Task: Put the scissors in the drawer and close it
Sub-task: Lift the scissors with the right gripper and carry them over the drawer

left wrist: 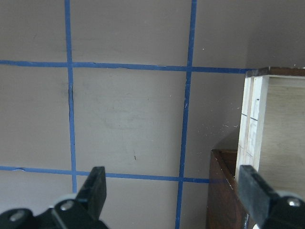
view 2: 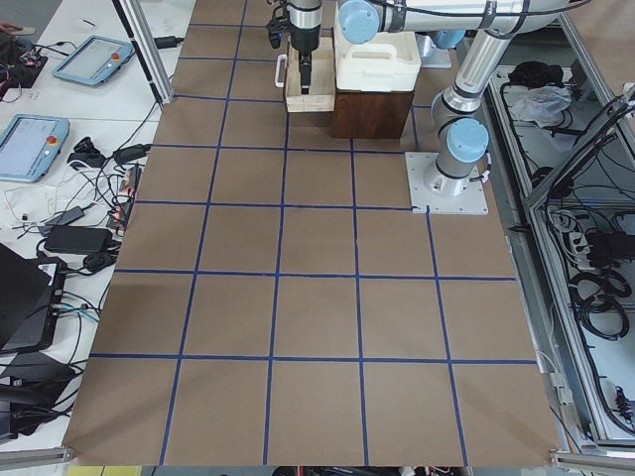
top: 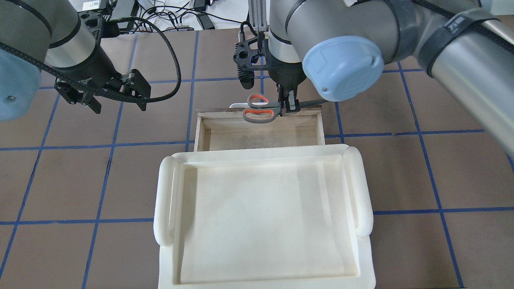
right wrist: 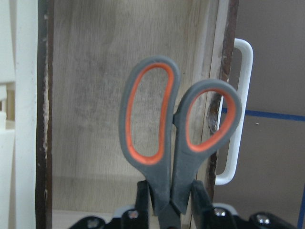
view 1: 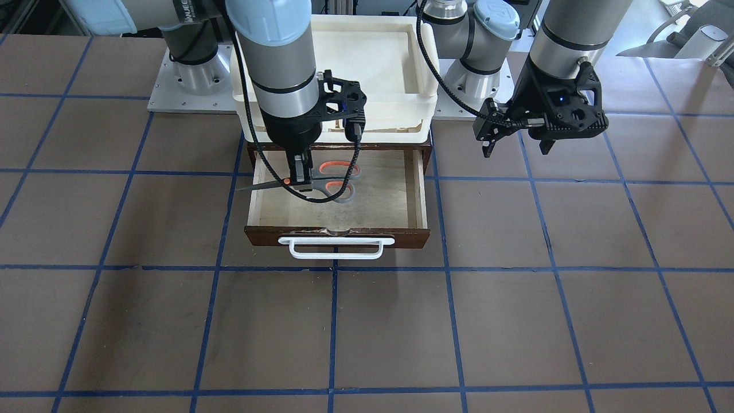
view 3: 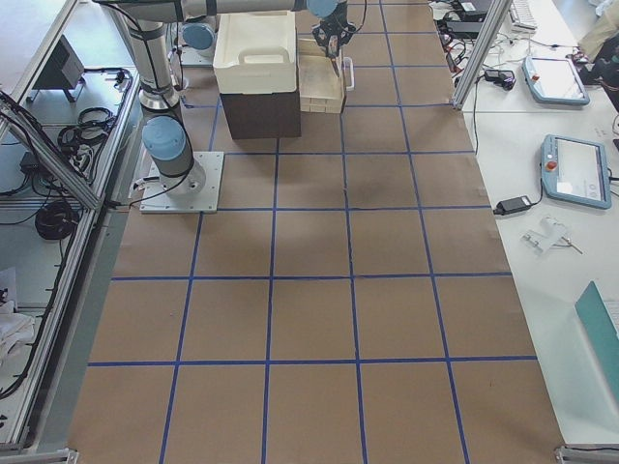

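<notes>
**Scissors gripped over the open drawer**

Scissors (top: 259, 108) are held in the air by the right gripper (top: 289, 106), whose fingers (right wrist: 199, 200) are clamped on the pair just where the grey handles meet the blades. The pair is kept roughly level. The orange-lined loops are turned toward the robot's left and the dark blades toward its right. In the front-facing view the loops are seen over the pale wooden floor of the drawer (view 1: 338, 235), while the blade tip reaches out past the drawer's side wall on the robot's right. In the right wrist view one loop is seen against the drawer floor and the other against the chipped top edge of the dark front. How far the pair hangs above the floor cannot be told.

The drawer is pulled out toward the far side of the surface (view 1: 516, 315), its white bar handle (view 1: 335, 248) facing away from the robot. It comes out of a dark brown cabinet (view 2: 372, 114), on which a cream-white tray (top: 164, 200) is set.

The left gripper (view 1: 516, 148) is held above the surface beside the drawer, on the robot's left and apart from it. Its fingers (left wrist: 95, 186) are spread wide, and blue tape lines and a corner of the drawer are seen between them.
</notes>
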Controlling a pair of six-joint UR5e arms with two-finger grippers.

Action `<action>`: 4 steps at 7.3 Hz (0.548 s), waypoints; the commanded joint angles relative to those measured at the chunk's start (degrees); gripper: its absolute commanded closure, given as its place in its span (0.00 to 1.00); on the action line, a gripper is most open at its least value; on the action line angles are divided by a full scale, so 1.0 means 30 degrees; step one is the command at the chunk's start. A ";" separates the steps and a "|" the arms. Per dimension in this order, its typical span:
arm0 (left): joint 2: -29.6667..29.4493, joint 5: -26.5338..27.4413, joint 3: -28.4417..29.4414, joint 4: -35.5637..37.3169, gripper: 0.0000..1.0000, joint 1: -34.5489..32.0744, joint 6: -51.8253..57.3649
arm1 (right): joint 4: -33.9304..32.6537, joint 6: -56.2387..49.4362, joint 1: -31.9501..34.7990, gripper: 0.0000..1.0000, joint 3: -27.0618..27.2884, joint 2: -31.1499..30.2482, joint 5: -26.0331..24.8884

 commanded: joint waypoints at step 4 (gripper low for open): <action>0.0000 0.0020 0.0000 0.0001 0.00 -0.0008 -0.0012 | -0.1239 0.0635 0.0948 1.00 0.0032 0.1929 0.0120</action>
